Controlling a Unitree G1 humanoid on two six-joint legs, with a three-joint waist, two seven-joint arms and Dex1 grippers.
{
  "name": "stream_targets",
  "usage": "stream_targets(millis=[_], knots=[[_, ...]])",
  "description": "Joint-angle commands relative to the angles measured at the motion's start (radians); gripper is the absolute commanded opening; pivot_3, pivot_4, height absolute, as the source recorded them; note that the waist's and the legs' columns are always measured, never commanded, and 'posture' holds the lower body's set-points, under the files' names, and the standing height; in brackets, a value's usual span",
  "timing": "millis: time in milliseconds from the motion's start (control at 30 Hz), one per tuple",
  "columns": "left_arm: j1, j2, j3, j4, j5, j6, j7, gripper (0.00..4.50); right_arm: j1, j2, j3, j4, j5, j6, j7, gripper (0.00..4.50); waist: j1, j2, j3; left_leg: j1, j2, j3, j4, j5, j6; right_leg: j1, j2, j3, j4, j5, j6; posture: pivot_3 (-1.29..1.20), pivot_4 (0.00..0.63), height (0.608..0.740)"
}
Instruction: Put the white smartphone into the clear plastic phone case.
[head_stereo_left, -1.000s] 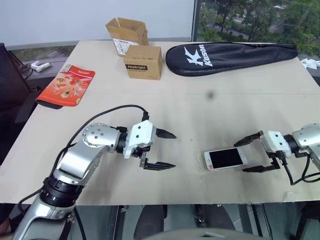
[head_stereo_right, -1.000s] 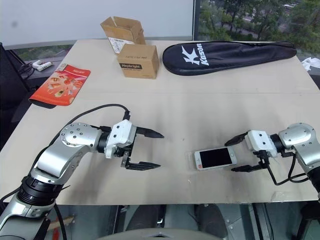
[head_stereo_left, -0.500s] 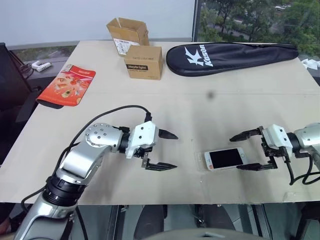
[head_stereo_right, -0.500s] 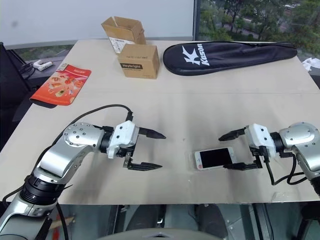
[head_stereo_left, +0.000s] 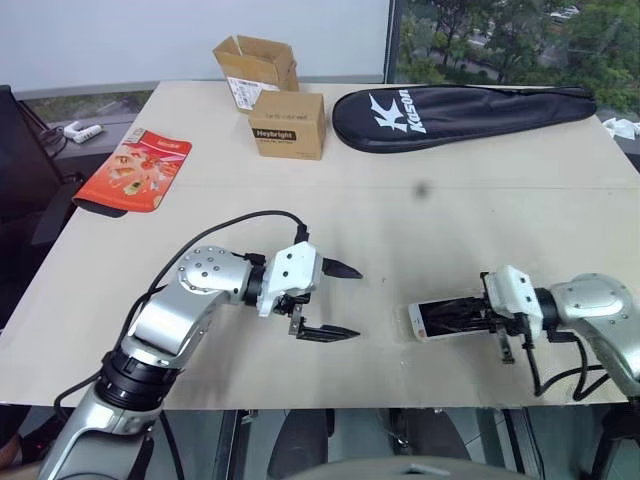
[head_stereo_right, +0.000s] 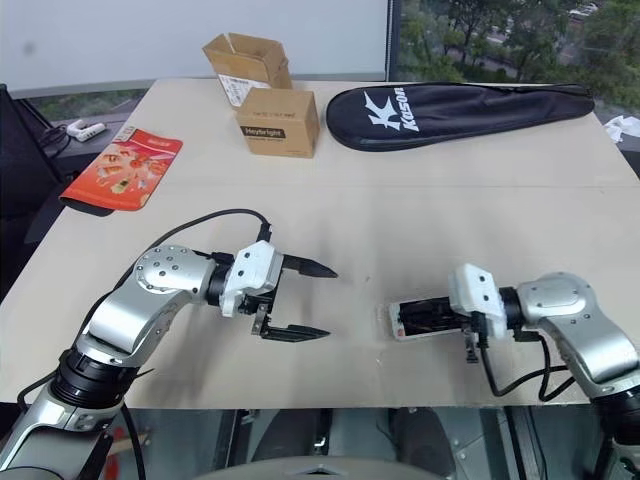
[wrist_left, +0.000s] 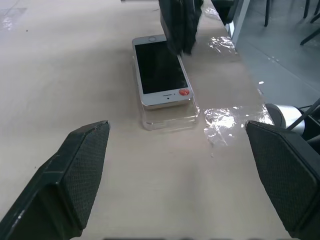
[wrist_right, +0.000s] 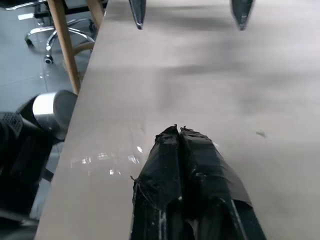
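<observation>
Right gripper (head_stereo_left: 462, 316): two black fingers pressed together, nothing between them, tips lying over the black screen of the white smartphone (wrist_left: 161, 73), a small flat rectangle with a white bezel, rounded corners and a red dot at its end; whether the tips touch the glass cannot be told. The phone lies flat near the desk's (head_stereo_left: 450, 215) front edge, toward the front right corner, resting on the clear plastic phone case (wrist_left: 170, 118), a thin see-through shell whose edge juts out past the phone's end toward the left gripper; the phone sits on it, shifted, not seated flush. Crinkled clear film (wrist_left: 222, 123) lies just beside the case, toward the front edge. Left gripper (head_stereo_left: 343, 300): jaws spread wide, empty, hovering above the desk near the front edge, pointing at the phone, well apart from it. Far side of the desk: a black zipped racket cover (head_stereo_left: 460, 107) with white lettering toward the far right corner; a closed brown cardboard box (head_stereo_left: 287, 125) near the far edge's middle, an open brown cardboard box (head_stereo_left: 254, 66) just behind it. A red printed snack packet (head_stereo_left: 133, 170) lies at the left edge.
</observation>
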Motion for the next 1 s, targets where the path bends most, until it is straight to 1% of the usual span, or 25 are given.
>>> stream_targets(millis=[33, 167, 267, 333, 433, 500, 600, 733, 867, 1000], knots=[[-0.001, 0.005, 0.006, -0.024, -0.005, -0.002, 0.008, 4.50, -0.028, 0.003, 0.043, -0.077, -0.060, 0.067, -0.045, 0.04, 0.000, 0.000, 0.000, 0.000, 0.000, 0.000, 0.000, 0.000, 0.000, 0.000, 0.000, 0.000, 0.000, 0.000, 0.000, 0.00, 0.150, 0.740], [0.000, 0.006, 0.007, -0.029, -0.003, 0.003, 0.015, 4.50, -0.052, 0.007, 0.095, -0.010, -0.178, 0.069, -0.077, 0.04, 0.000, 0.000, 0.000, 0.000, 0.000, 0.000, 0.000, 0.000, 0.000, 0.000, 0.000, 0.000, 0.000, 0.000, 0.000, 0.00, 0.150, 0.740], [0.004, 0.012, 0.008, -0.034, 0.002, 0.008, 0.023, 4.50, -0.062, -0.026, 0.140, 0.025, -0.266, 0.156, -0.100, 0.04, 0.000, 0.000, 0.000, 0.000, 0.000, 0.000, 0.000, 0.000, 0.000, 0.000, 0.000, 0.000, 0.000, 0.000, 0.000, 0.00, 0.150, 0.740], [0.005, 0.015, 0.007, -0.036, 0.003, 0.008, 0.024, 4.50, -0.061, -0.031, 0.147, 0.029, -0.271, 0.187, -0.096, 0.04, 0.000, 0.000, 0.000, 0.000, 0.000, 0.000, 0.000, 0.000, 0.000, 0.000, 0.000, 0.000, 0.000, 0.000, 0.000, 0.00, 0.150, 0.740], [-0.001, 0.013, 0.000, -0.032, 0.007, 0.007, 0.026, 4.50, -0.057, -0.016, 0.133, 0.034, -0.269, 0.161, -0.103, 0.04, 0.001, -0.002, -0.002, 0.000, 0.000, 0.000, 0.000, 0.000, 0.000, 0.001, 0.000, 0.000, 0.000, 0.000, 0.000, 0.00, 0.150, 0.740], [-0.010, 0.008, -0.007, -0.026, 0.018, 0.006, 0.032, 4.50, -0.059, 0.009, 0.101, 0.029, -0.228, 0.168, -0.111, 0.04, 0.000, -0.003, -0.002, 0.001, 0.000, 0.000, 0.000, 0.000, 0.000, 0.001, 0.000, 0.000, 0.000, 0.000, 0.000, 0.00, 0.150, 0.740], [-0.023, 0.001, -0.029, -0.027, 0.044, 0.019, 0.051, 4.50, -0.054, 0.048, 0.019, -0.006, -0.109, 0.185, -0.095, 0.04, 0.001, -0.003, -0.002, 0.001, 0.000, 0.000, 0.001, 0.000, 0.000, 0.001, 0.000, 0.000, 0.000, 0.000, 0.000, 0.00, 0.150, 0.740], [-0.041, -0.023, -0.043, -0.030, 0.044, 0.055, 0.081, 4.50, -0.014, 0.063, -0.093, -0.043, 0.008, 0.223, -0.097, 0.04, 0.001, -0.003, -0.002, 0.000, 0.000, -0.001, 0.001, 0.000, 0.000, 0.001, 0.000, -0.001, 0.000, 0.000, 0.000, 0.00, 0.150, 0.740], [-0.046, -0.024, -0.072, -0.035, 0.069, 0.072, 0.093, 4.50, 0.046, 0.011, -0.208, -0.020, 0.024, 0.219, -0.094, 0.04, 0.003, -0.003, -0.002, -0.001, 0.000, -0.002, 0.001, 0.000, 0.000, 0.001, 0.000, -0.002, 0.000, 0.000, 0.000, 0.00, 0.150, 0.740], [-0.076, -0.061, -0.099, -0.034, 0.103, 0.122, 0.160, 4.50, 0.113, -0.067, -0.312, 0.054, -0.007, 0.182, -0.077, 0.04, 0.003, -0.003, -0.002, -0.001, -0.001, -0.001, 0.001, 0.000, 0.000, 0.001, 0.000, -0.001, -0.001, 0.000, 0.000, 0.00, 0.150, 0.740]])
